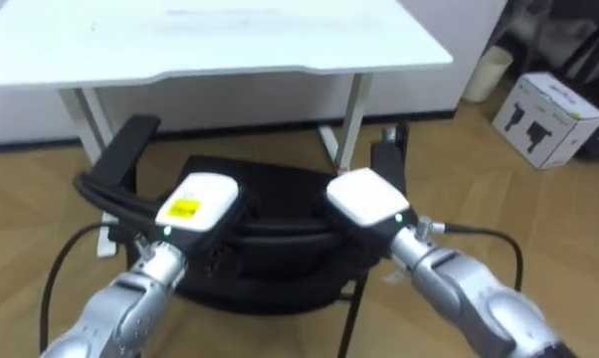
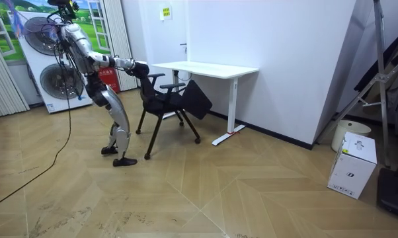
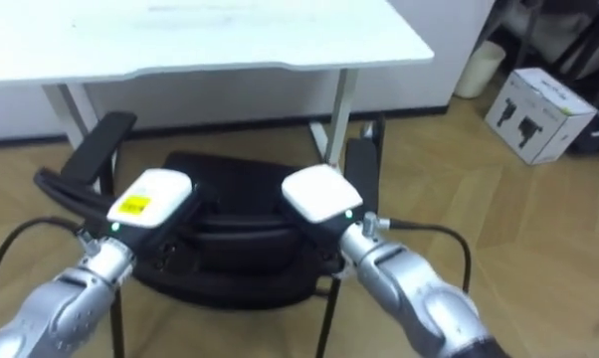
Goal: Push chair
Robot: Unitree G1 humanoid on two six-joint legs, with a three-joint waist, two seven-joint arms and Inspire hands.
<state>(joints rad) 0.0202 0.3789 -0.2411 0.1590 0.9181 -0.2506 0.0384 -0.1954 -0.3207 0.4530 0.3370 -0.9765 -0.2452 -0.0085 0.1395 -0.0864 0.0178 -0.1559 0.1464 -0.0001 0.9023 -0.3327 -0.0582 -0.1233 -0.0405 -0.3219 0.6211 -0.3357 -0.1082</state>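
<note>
A black chair (image 1: 270, 189) with two armrests stands right in front of me, its seat facing a white desk (image 1: 210, 40). My left hand (image 1: 195, 204) and right hand (image 1: 367, 197) both rest on the top of the chair's backrest (image 1: 280, 237), left and right of its middle. Their white backs face up and their fingers are hidden over the backrest's far side. In the room view I stand behind the chair (image 2: 166, 102), about upright with both arms stretched to its back; the chair's front is partly under the desk (image 2: 205, 68).
The desk's white legs (image 1: 351, 114) stand on either side of the chair. A white cardboard box (image 1: 548, 117) and a pale round bin (image 1: 489, 72) stand on the wooden floor at the right. A wall runs behind the desk. Stacked white machines (image 2: 47, 59) stand behind me.
</note>
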